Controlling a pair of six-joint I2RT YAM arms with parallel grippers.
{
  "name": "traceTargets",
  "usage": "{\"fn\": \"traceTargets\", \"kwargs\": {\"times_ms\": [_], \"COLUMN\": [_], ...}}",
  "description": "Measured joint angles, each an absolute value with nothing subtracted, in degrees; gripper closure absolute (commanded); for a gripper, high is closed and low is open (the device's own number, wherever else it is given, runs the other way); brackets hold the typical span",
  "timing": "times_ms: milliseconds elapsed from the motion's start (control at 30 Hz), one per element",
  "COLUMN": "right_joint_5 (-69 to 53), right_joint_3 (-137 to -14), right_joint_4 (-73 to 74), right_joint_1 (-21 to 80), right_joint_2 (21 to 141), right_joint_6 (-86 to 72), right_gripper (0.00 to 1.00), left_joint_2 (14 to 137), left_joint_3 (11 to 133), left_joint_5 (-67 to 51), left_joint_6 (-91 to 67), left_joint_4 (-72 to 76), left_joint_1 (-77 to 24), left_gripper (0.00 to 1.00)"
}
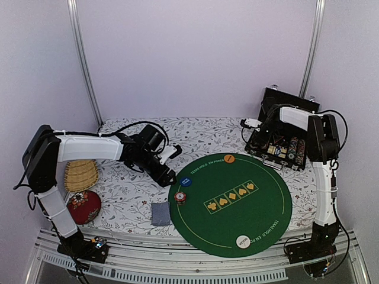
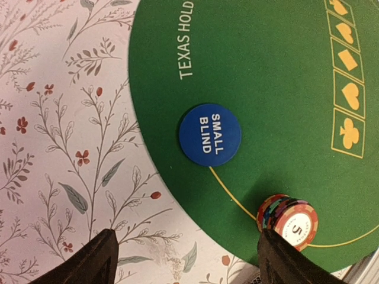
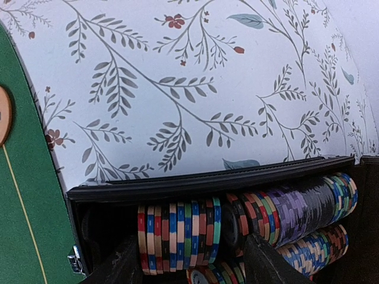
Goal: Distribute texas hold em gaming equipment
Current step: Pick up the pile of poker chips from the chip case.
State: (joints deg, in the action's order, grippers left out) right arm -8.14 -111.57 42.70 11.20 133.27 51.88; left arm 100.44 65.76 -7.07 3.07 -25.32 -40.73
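Left gripper (image 2: 186,263): I see fingers wide apart, empty, just beside chip stack (image 2: 288,220) at the green mat's (image 2: 266,71) left edge. Right gripper (image 3: 192,254): fingers parted over chip rows (image 3: 177,231) in far-right case (image 3: 207,180); contact I cannot tell.

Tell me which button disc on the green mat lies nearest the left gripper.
The blue disc marked SMALL BLIND, just beyond the left gripper. The orange disc and the white disc lie farther off.

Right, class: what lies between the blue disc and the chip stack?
Between disc and stack: only bare green mat with a thin yellow line, shown in left wrist view.
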Motion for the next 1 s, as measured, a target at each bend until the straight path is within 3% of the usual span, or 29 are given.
{"fn": "traceTargets", "kwargs": {"times_ms": [367, 600, 800, 1000], "right_joint_5": [-10.4, -10.8, -12.3, -13.9], "right_joint_3": [-112.1, -112.1, -111.4, -109.9], "right_joint_4": [43.5, 43.6, 43.9, 44.6], "right_joint_1": [10.6, 10.5, 10.3, 10.7], "right_joint_2": [133.8, 133.8, 133.4, 132.7], "right_joint_6": [51.5, 51.4, 51.2, 51.2], "right_gripper": [0.29, 0.36, 0.51, 0.49], "left_joint_2": [100.4, 100.4, 100.4, 100.4], "left_joint_3": [65.3, 64.6, 63.9, 63.8], "left_joint_5": [-7.0, -7.0, -7.1, -7.1], "left_joint_6": [3.1, 3.0, 3.0, 3.0], "left_joint_4": [-25.2, -25.2, -25.2, -25.1], "left_joint_1": [-40.7, -40.7, -40.7, -40.7], "left_gripper": [0.16, 0.16, 0.17, 0.17]}}
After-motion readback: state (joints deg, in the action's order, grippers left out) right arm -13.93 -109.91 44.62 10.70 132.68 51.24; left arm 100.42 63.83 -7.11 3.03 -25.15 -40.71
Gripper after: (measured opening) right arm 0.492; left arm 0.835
